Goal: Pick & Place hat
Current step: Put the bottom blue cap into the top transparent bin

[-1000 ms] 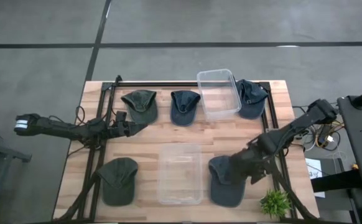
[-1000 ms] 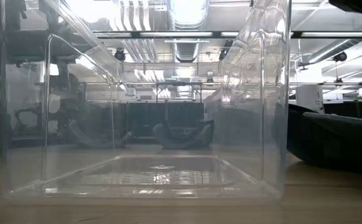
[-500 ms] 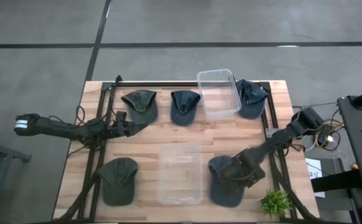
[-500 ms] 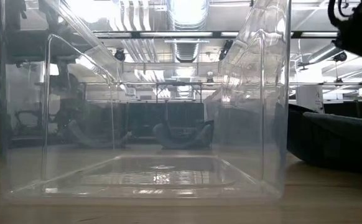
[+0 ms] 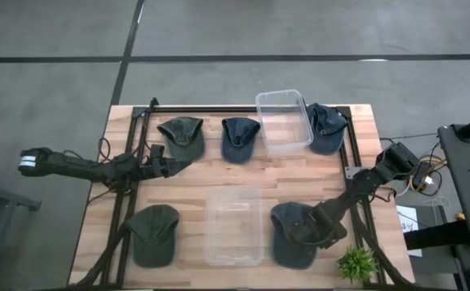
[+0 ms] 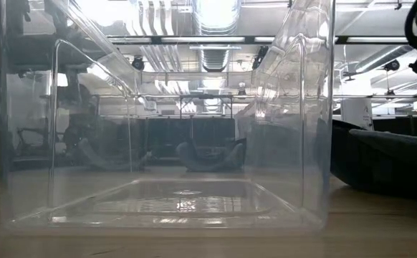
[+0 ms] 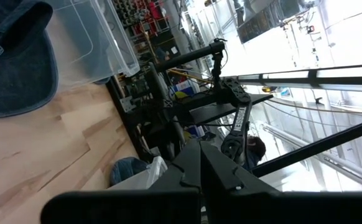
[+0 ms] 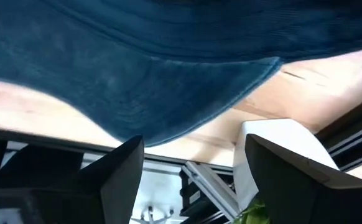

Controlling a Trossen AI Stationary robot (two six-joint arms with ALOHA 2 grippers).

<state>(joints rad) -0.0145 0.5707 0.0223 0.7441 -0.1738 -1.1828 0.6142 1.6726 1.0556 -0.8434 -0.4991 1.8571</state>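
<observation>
From above, the wooden worktop [image 5: 195, 174] carried five caps and two clear bins. The right tool [image 5: 304, 234] was low over the blue hat [image 5: 290, 234] at the front right, which lay flat on the wood just beside the front clear bin [image 5: 233, 226]. A small green plant [image 5: 357, 263] stood at the front right corner, near that hat. The left tool [image 5: 173, 166] hung over the left middle of the worktop, near an olive cap [image 5: 181, 136] and touching nothing. A second clear bin [image 5: 283, 121] sat at the back, between a blue cap [image 5: 239, 137] and another blue cap [image 5: 325, 127], and an olive cap [image 5: 154, 233] lay at the front left.

At table height, the front clear bin [image 6: 165, 122] filled most of the frame, and the hat's dark bulk [image 6: 391, 161] lay to its right.

On the left wrist, the fingers [image 7: 196, 174] were pressed together, clenched on nothing.

On the right wrist, the two fingers [image 8: 122, 174] stood spread apart, released, with the hat's brim [image 8: 150, 87] just ahead of them on the wood.
</observation>
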